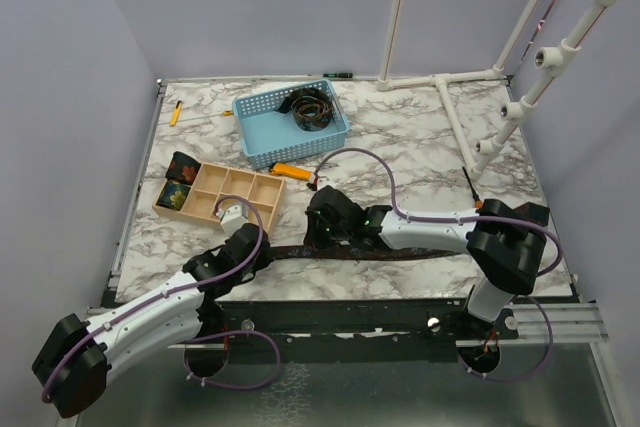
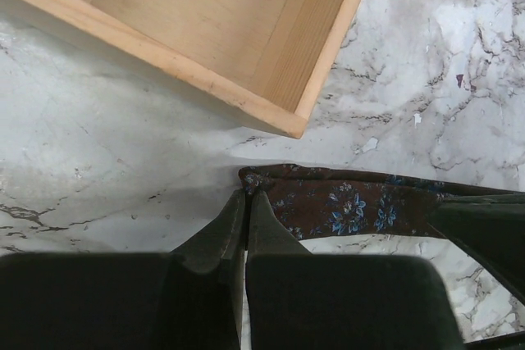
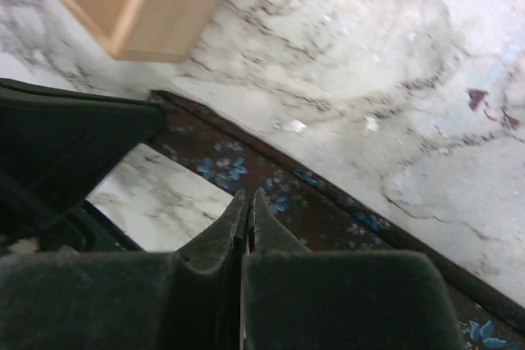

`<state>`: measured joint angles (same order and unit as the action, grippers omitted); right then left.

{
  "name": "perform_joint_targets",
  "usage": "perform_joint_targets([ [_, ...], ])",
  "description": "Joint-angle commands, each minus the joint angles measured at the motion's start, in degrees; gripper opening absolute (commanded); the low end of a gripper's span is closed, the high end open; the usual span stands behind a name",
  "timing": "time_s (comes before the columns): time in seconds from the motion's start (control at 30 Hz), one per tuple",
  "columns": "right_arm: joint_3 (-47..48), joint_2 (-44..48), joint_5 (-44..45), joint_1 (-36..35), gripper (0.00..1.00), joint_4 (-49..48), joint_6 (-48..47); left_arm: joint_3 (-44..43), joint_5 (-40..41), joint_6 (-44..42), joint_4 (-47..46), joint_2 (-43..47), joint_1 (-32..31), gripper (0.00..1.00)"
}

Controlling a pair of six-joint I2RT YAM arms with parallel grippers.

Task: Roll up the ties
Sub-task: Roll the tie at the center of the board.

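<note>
One tie (image 2: 344, 206) lies flat as a long strip along the near edge of the tabletop (image 1: 420, 137), just in front of the wooden tray (image 1: 240, 185). Left gripper (image 2: 247, 196): fingers clenched together, tips at the strip's left end; cannot tell whether fabric is pinched. Right gripper (image 3: 248, 198): fingers likewise clenched, tips over the strip further right. Two rolled ties (image 1: 181, 165) sit in the tray's left compartments. Coiled ties (image 1: 312, 107) lie in the blue basket (image 1: 262, 102) near the far edge.

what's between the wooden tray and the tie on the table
Nothing: just bare marble table lies between the tray and the tie, clearest in the left wrist view.
</note>
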<state>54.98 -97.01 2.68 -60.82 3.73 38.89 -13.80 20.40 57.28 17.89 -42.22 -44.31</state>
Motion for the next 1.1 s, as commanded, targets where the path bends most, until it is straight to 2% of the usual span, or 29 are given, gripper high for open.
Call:
perform_joint_targets([
  [0.0,4.7,-2.3,-1.0,-1.0,0.01,2.9,-2.2,-2.0,1.1,-1.2,1.9,0.4,0.2,0.00],
  [0.13,6.6,-6.1,-0.3,-1.0,0.01,6.1,-0.7,-2.8,1.2,-1.2,2.8,0.9,0.1,0.00],
  [0.6,4.1,-9.7,-1.1,-1.0,0.01,5.9,0.2,-4.5,0.3,-1.4,3.7,2.2,0.0,0.00],
  [0.87,3.0,-12.8,-4.5,-1.0,0.01,0.6,1.3,-8.2,-5.0,-2.0,4.1,4.5,-0.1,0.00],
  [1.07,2.9,-15.2,-9.8,-0.9,0.01,-9.5,2.0,-10.6,-8.8,-2.5,3.7,3.8,-0.3,0.00],
])
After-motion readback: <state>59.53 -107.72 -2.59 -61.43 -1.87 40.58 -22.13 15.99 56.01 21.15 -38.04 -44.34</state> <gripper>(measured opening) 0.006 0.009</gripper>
